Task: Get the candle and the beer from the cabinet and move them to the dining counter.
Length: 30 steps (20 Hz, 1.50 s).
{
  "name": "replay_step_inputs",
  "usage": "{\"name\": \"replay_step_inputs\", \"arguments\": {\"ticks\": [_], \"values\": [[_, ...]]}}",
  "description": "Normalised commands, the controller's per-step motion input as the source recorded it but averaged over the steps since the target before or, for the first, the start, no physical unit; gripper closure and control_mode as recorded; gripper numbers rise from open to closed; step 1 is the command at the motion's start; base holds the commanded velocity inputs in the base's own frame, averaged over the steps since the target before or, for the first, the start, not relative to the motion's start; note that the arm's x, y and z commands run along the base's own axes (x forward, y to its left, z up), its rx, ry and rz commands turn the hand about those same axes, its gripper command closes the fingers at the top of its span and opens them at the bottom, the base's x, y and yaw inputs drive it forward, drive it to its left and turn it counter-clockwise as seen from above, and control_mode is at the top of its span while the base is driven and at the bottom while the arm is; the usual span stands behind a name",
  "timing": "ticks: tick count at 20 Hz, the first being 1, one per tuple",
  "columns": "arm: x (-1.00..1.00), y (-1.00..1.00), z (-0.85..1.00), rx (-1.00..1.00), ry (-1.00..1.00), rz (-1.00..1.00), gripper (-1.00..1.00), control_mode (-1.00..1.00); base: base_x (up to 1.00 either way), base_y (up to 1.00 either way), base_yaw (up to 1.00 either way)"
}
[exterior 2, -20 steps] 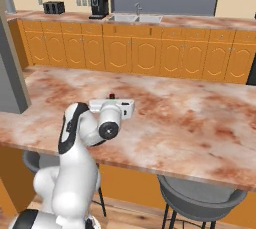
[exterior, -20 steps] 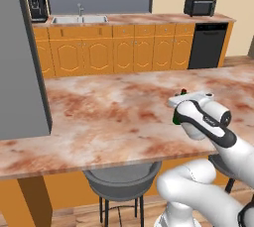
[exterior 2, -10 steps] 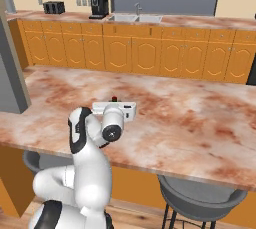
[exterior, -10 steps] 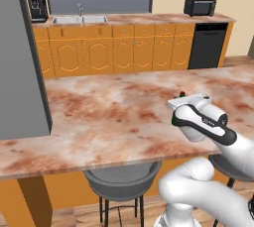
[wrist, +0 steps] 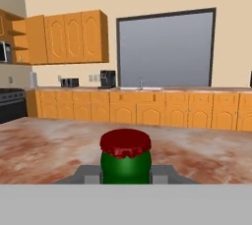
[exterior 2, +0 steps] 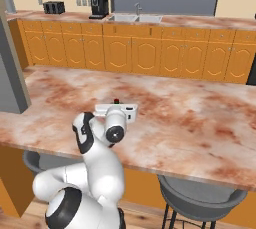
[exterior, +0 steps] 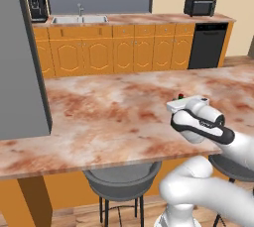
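My gripper point(wrist: 125, 172) is shut on the beer point(wrist: 125, 164), a dark green bottle whose red cap rises between the fingers. The hand hovers low over the dining counter point(exterior: 99, 117), near its front edge; the red cap of the beer point(exterior: 180, 95) peeks above the white hand of the gripper point(exterior: 181, 104). From the right, the beer point(exterior 2: 116, 101) and the gripper point(exterior 2: 116, 109) sit over the near part of the dining counter point(exterior 2: 200, 118). The cabinet point(wrist: 15, 37) with orange shelves is far off at the upper left. The candle is out of view.
Grey stools point(exterior: 121, 179) point(exterior 2: 200, 198) stand under the counter's front edge. A tall grey block point(exterior: 22, 72) rises at the counter's left end. Beyond are low orange cupboards with a sink point(exterior: 79, 19), a coffee machine point(exterior 2: 100, 5), a microwave point(exterior: 199, 6) and a black dishwasher point(exterior: 207, 46).
The arm has shifted its pose slightly and the hand has sunk a little toward the counter. The bottle stays in the grip.
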Motion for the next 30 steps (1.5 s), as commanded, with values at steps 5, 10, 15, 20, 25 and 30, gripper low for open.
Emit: {"name": "replay_step_inputs", "arguments": {"ticks": [5, 10, 15, 20, 25, 30], "values": [[0.25, 0.0, -0.29, 0.0, 0.0, 0.0, 1.0, -1.0, 0.0, 0.0, 0.0], [0.32, 0.0, -0.35, 0.0, 0.02, 0.0, 1.0, -1.0, 0.0, 0.0, 0.0], [0.2, 0.0, -0.34, 0.0, 0.0, 0.0, 1.0, -1.0, 0.0, 0.0, 0.0], [0.12, 0.0, -0.22, 0.0, -0.01, 0.0, 1.0, -1.0, 0.0, 0.0, 0.0], [0.2, 0.0, -0.34, 0.0, -0.01, 0.0, 1.0, -1.0, 0.0, 0.0, 0.0], [0.29, 0.0, -0.17, 0.0, 0.0, 0.0, 1.0, -1.0, 0.0, 0.0, 0.0]]}}
